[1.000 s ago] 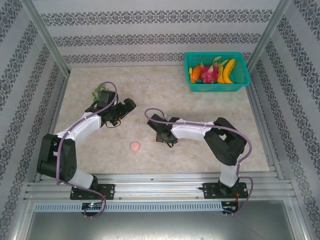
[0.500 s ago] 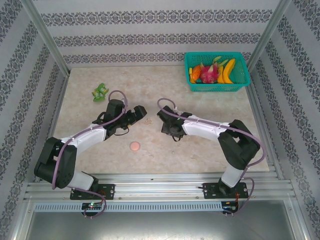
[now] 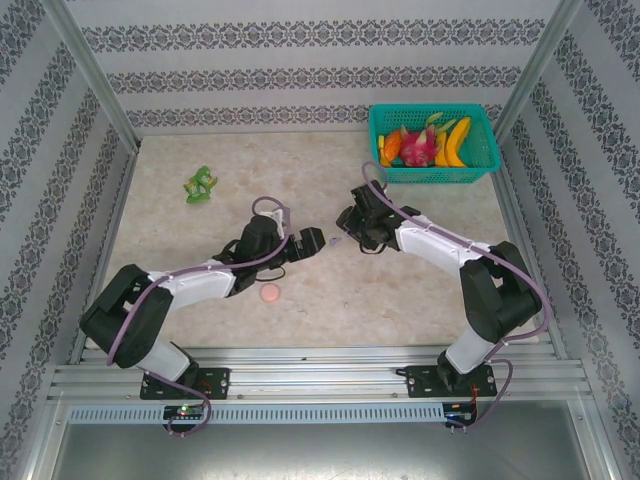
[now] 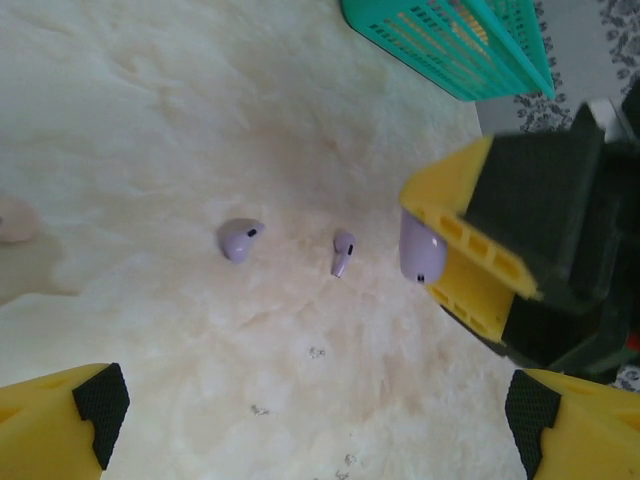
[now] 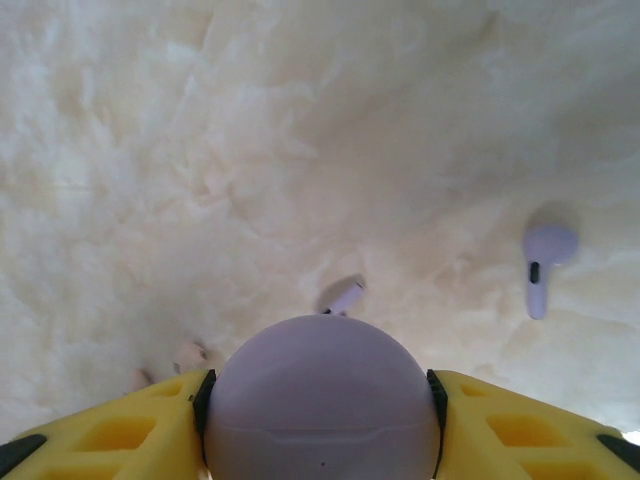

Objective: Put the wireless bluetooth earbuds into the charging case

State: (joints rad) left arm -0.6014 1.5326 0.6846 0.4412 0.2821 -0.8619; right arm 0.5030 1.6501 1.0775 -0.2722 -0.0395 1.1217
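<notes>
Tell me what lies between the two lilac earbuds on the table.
Nothing: in the left wrist view, only bare table lies between the rounded earbud and the stemmed earbud.

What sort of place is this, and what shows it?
Probably a robot test cell: a white-and-black left arm and right arm bolted to an aluminium rail, patterned panel walls enclosing the pale tabletop, a teal plastic basket of fruit.

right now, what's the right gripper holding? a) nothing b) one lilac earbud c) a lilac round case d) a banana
c: the right gripper is closed on a lilac round case, while two lilac earbuds lie loose on the table beyond it.
</notes>
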